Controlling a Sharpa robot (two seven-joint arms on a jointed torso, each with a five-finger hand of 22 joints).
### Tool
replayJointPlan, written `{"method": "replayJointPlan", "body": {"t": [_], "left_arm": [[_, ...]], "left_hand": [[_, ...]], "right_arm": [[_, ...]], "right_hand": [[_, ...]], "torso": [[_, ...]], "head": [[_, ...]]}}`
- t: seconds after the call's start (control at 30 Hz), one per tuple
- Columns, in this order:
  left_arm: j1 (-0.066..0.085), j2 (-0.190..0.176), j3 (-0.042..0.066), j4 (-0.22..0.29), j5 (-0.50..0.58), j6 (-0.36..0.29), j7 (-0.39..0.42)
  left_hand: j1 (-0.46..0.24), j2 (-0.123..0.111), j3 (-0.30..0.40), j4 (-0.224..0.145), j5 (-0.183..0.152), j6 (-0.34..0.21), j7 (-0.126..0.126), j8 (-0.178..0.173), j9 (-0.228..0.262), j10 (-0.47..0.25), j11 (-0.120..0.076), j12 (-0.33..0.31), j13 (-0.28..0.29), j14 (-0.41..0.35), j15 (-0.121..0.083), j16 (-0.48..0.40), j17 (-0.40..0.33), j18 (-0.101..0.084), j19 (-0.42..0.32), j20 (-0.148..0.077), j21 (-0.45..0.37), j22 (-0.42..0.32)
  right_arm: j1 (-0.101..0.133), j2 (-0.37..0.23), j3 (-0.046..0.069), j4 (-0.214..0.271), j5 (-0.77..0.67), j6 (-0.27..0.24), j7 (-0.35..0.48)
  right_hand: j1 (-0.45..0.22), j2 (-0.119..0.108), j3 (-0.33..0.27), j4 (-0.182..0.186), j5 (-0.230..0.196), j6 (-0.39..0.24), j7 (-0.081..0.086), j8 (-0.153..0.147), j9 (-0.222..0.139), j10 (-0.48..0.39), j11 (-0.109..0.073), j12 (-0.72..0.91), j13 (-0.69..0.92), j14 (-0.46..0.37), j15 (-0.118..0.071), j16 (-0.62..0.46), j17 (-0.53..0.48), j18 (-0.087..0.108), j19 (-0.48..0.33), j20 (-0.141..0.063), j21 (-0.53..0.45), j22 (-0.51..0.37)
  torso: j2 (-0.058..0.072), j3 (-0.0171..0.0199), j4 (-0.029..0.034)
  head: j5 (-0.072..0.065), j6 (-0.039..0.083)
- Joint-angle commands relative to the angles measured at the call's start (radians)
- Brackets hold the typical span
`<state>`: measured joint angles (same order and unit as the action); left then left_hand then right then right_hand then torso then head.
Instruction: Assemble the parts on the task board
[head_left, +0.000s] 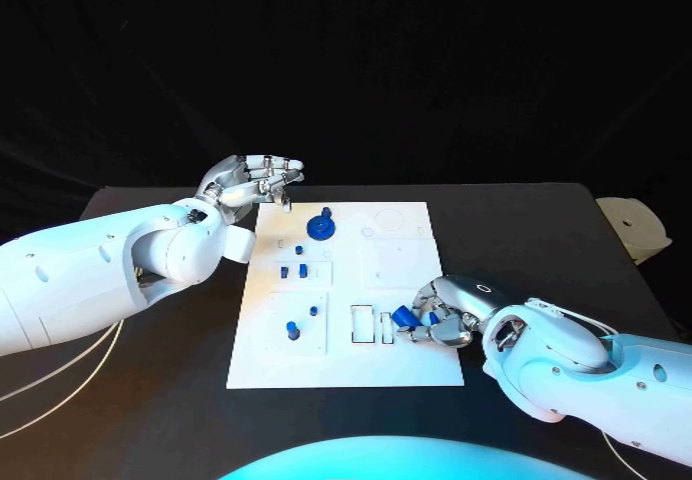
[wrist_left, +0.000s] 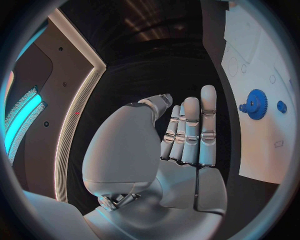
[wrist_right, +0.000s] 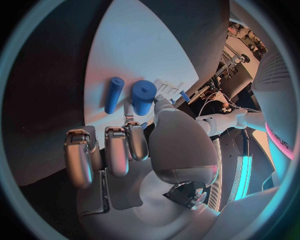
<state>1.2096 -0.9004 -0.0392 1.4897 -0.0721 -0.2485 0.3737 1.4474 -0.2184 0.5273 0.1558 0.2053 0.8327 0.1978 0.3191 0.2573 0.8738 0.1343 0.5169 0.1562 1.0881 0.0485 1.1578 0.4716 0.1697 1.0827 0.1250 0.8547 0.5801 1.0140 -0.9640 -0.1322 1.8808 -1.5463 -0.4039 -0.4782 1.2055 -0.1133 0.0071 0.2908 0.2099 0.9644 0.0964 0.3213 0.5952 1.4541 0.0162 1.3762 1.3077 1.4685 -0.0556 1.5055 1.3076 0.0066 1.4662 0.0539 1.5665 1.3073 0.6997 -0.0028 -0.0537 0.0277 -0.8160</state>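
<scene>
The black table (head_left: 548, 230) spreads out under me, and the white task board (head_left: 378, 368) lies at its middle, long side running away from me. My left arm (head_left: 87, 275) reaches in over the table's near-left part and my right arm (head_left: 606, 370) comes in low from the other side. My left hand (head_left: 254, 182) hovers just off the board's far left corner, over bare table; its fingers (wrist_left: 190, 127) lie straight and close together, the thumb is set a little apart, and I hold nothing in it. My right hand (head_left: 450, 312) hovers well above the board's near right part, fingers curled, and between thumb and fingertips I pinch a blue cylindrical part (wrist_right: 143, 96), clear of the board. Below it, apart from my fingers, a slimmer blue peg (wrist_right: 114, 94) lies on the white surface. Toward the far end of the board sits a blue gear (head_left: 323, 227), its toothed rim plain from my left wrist. Several smaller blue parts (head_left: 293, 330) stand or lie down the board's left half, between the gear and the near edge; I cannot tell their shapes.
</scene>
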Motion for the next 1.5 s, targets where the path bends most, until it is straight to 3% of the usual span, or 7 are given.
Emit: {"method": "replayJointPlan", "body": {"t": [0.03,0.3,0.5,0.7,0.93,1.3,1.5], "left_arm": [[0.000,0.000,0.001,0.003,0.004,0.020,0.001],[0.000,-0.002,0.001,0.004,0.004,0.022,-0.002],[0.001,-0.003,0.001,0.004,0.004,0.022,-0.002],[0.001,-0.003,0.001,0.004,0.004,0.021,-0.002],[0.001,-0.002,0.001,0.003,0.004,0.021,-0.001],[0.000,0.001,0.001,0.004,0.004,0.023,-0.001],[0.000,0.003,0.001,0.004,0.004,0.023,-0.001]], "left_hand": [[-0.005,0.001,0.005,-0.001,0.002,-0.007,0.002,0.003,-0.001,-0.005,-0.002,0.005,0.001,-0.005,0.001,0.003,-0.001,0.015,-0.001,0.007,-0.005,-0.001],[-0.005,0.001,0.005,-0.001,0.002,-0.007,0.002,0.003,-0.001,-0.005,-0.002,0.005,0.001,-0.005,0.001,0.003,-0.001,0.015,-0.001,0.007,-0.005,-0.001],[-0.008,0.001,0.006,-0.001,0.002,-0.008,0.002,0.004,-0.001,-0.007,-0.002,0.007,0.001,-0.005,0.001,0.003,-0.002,0.015,-0.001,0.007,-0.005,-0.001],[-0.008,0.001,0.006,-0.001,0.002,-0.008,0.002,0.004,-0.001,-0.007,-0.002,0.007,0.001,-0.005,0.001,0.003,-0.002,0.015,-0.001,0.007,-0.005,-0.001],[-0.008,0.001,0.006,-0.001,0.002,-0.008,0.002,0.004,-0.001,-0.007,-0.002,0.007,0.001,-0.005,0.001,0.003,-0.002,0.015,-0.001,0.007,-0.005,-0.001],[-0.008,0.001,0.006,-0.001,0.002,-0.008,0.002,0.004,-0.001,-0.007,-0.002,0.007,0.001,-0.005,0.001,0.003,-0.002,0.015,-0.001,0.007,-0.005,-0.001],[-0.008,0.001,0.006,-0.001,0.002,-0.008,0.002,0.004,-0.001,-0.007,-0.002,0.007,0.001,-0.005,0.001,0.003,-0.002,0.015,-0.001,0.007,-0.005,-0.001]], "right_arm": [[-0.009,0.008,-0.002,-0.005,-0.042,0.068,-0.031],[-0.016,0.014,-0.002,-0.006,-0.056,0.061,-0.045],[-0.017,0.010,-0.002,0.001,-0.058,0.017,-0.054],[-0.014,-0.004,0.003,0.031,-0.039,-0.054,-0.057],[0.004,-0.005,0.011,0.069,-0.006,-0.112,-0.054],[0.010,0.067,0.013,0.044,0.071,-0.073,-0.035],[0.007,0.119,0.012,0.017,0.097,-0.047,-0.030]], "right_hand": [[-0.002,-0.001,-0.011,0.000,-0.008,0.005,-0.005,0.005,-0.001,-0.004,-0.002,-0.007,0.069,0.070,0.003,0.006,0.082,-0.007,0.105,0.000,0.004,0.263],[0.030,0.016,-0.021,-0.001,0.005,0.026,-0.014,0.019,0.010,0.002,-0.010,-0.002,0.078,0.071,-0.004,0.009,0.091,-0.007,0.105,-0.004,0.004,0.263],[0.058,0.046,-0.017,-0.001,0.038,0.045,-0.023,0.031,0.018,0.007,-0.018,0.000,0.083,0.072,-0.011,0.011,0.098,-0.007,0.105,-0.010,0.004,0.263],[0.089,0.091,0.013,-0.001,0.017,0.061,-0.035,0.040,0.022,0.010,-0.029,-0.005,0.082,0.075,-0.020,0.017,0.115,-0.007,0.105,-0.019,0.004,0.263],[0.091,0.101,0.022,0.001,0.024,0.067,-0.039,0.043,0.023,0.013,-0.033,-0.006,0.082,0.078,-0.023,0.021,0.128,-0.007,0.105,-0.022,0.004,0.263],[0.088,0.102,0.023,0.001,0.028,0.068,-0.039,0.043,0.023,0.015,-0.034,-0.005,0.083,0.078,-0.024,0.022,0.129,-0.007,0.105,-0.023,0.004,0.263],[0.054,0.109,0.022,0.003,0.031,0.071,-0.039,0.044,0.024,0.017,-0.034,-0.007,0.082,0.078,-0.024,0.022,0.130,-0.007,0.105,-0.025,0.004,0.263]], "torso": [[-0.001,-0.0009,-0.0010],[-0.003,-0.0018,-0.0016],[-0.002,-0.0017,-0.0007],[-0.003,-0.0023,-0.0010],[-0.002,-0.0019,-0.0011],[-0.002,-0.0010,0.0007],[-0.001,-0.0012,-0.0002]], "head": [[0.001,-0.002],[0.001,-0.003],[0.001,-0.002],[0.002,-0.001],[0.001,0.002],[0.006,0.002],[0.009,0.002]]}}
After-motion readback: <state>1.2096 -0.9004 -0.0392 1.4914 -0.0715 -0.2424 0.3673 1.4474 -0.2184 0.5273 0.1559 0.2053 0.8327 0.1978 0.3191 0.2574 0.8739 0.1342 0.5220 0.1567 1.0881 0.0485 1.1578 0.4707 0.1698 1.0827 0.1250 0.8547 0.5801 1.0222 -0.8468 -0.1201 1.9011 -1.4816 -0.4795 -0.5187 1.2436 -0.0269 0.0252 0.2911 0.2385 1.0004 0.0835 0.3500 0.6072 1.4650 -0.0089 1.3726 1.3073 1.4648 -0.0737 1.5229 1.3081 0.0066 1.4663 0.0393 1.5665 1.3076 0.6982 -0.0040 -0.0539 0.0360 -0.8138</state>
